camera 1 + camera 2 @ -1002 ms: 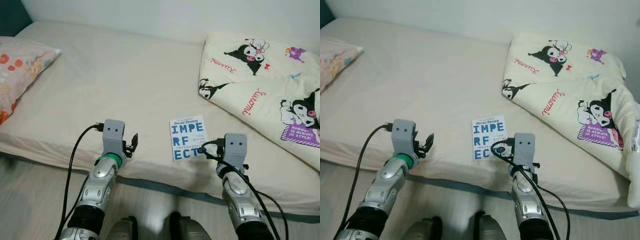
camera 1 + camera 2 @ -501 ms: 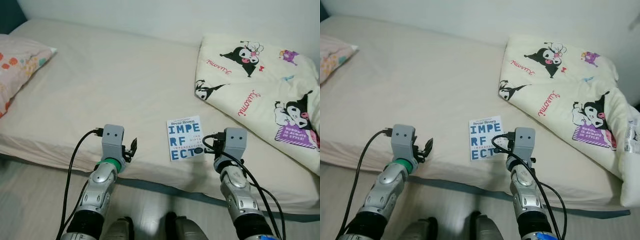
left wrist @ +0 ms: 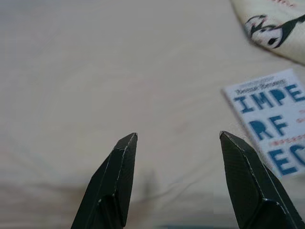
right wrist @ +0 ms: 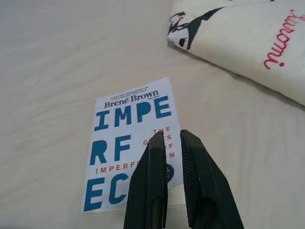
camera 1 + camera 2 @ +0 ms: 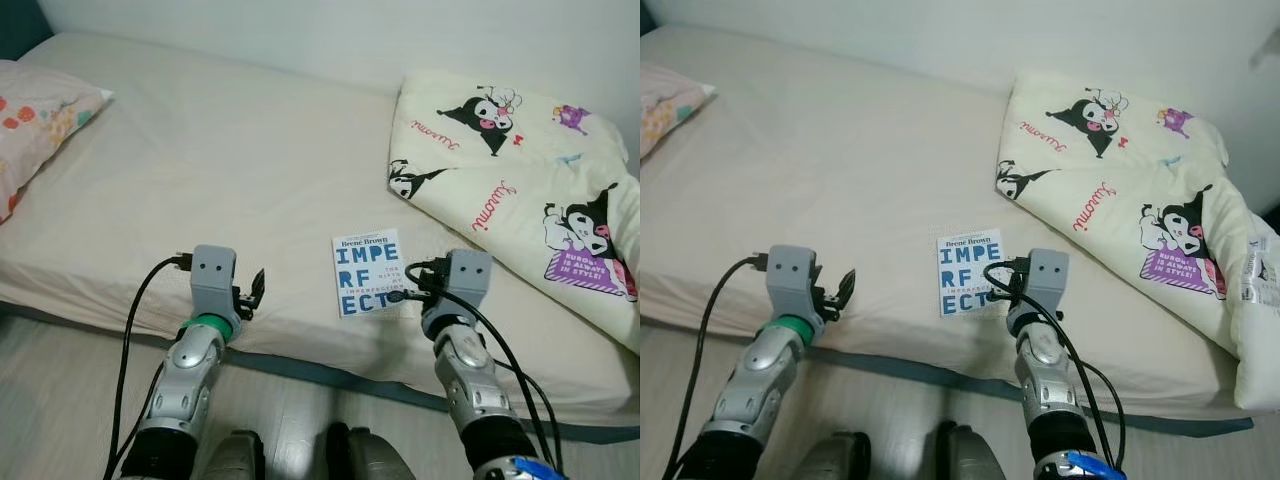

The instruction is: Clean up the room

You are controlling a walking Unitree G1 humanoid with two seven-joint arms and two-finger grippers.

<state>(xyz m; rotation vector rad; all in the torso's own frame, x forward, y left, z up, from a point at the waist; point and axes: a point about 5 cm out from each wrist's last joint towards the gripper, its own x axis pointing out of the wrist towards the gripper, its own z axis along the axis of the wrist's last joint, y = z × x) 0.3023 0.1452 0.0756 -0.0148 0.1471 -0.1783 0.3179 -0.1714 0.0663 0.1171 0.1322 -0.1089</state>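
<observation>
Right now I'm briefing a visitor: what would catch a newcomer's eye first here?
The white book with big blue letters lies flat near the bed's front edge, the right gripper hovering over its lower corner. To its right sits a folded cartoon-print blanket; a floral pillow lies far left.

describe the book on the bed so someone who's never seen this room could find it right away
On the bed, look near the front edge, beside the folded cartoon blanket. The book lies flat there, its white cover carrying big blue block letters.
</observation>
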